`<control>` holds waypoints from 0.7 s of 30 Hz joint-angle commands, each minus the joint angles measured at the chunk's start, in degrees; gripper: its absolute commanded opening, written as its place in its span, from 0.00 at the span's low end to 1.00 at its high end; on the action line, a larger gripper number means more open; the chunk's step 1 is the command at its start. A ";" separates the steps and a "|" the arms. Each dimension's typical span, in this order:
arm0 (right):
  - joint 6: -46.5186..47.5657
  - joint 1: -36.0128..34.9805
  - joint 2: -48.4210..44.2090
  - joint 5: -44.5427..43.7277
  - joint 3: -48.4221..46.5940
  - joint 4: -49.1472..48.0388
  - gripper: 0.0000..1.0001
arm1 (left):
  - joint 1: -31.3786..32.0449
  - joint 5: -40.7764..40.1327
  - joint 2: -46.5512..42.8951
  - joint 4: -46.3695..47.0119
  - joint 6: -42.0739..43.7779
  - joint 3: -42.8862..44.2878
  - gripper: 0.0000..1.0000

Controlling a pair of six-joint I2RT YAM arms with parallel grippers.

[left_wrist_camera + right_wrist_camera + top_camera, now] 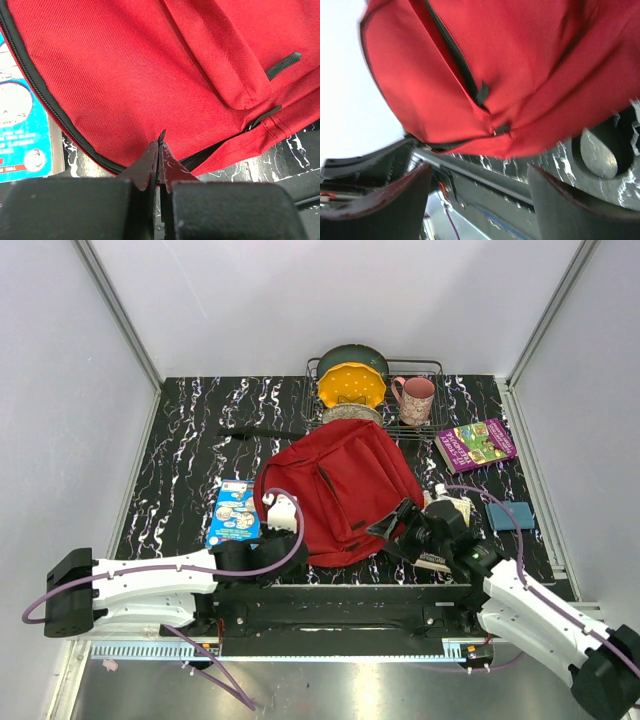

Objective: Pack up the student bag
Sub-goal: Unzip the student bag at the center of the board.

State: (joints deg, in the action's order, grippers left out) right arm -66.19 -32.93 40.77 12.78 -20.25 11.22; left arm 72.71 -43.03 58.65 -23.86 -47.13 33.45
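Note:
The student bag [340,490] is a red backpack with black zippers, lying flat in the middle of the table. My left gripper [274,558] is at its near left edge. In the left wrist view the gripper [161,142] is shut, and a thin black zipper tab of the bag [150,65] pokes out between its tips. My right gripper [390,525] is at the bag's near right corner. In the right wrist view it [480,200] stands wide open with nothing between its fingers [395,200], just short of the red fabric [510,65] and a black zipper pull [481,92].
A blue booklet [233,512] lies against the bag's left side. A purple book [476,443] and a blue pad [511,515] lie to the right. A wire rack [432,366] at the back holds a yellow plate [351,385]. A pink mug [415,398] is there too.

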 commanded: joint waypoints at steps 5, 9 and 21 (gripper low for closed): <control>11.22 -3.99 -5.27 -29.46 -13.04 18.92 0.85 | 0.42 1.01 -3.28 4.43 2.22 2.76 0.00; 13.55 -3.37 -1.23 -28.55 -19.91 25.16 0.85 | 0.59 2.59 -3.02 6.27 3.89 3.29 0.00; -16.15 -8.55 13.98 4.65 -14.89 2.71 0.87 | 0.33 3.73 -7.06 -0.13 -6.63 6.89 0.00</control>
State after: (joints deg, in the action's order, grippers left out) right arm -71.24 -37.85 53.60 10.72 -29.63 17.17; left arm 73.17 -40.53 55.42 -22.63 -46.33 36.53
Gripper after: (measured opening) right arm 0.839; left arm 0.023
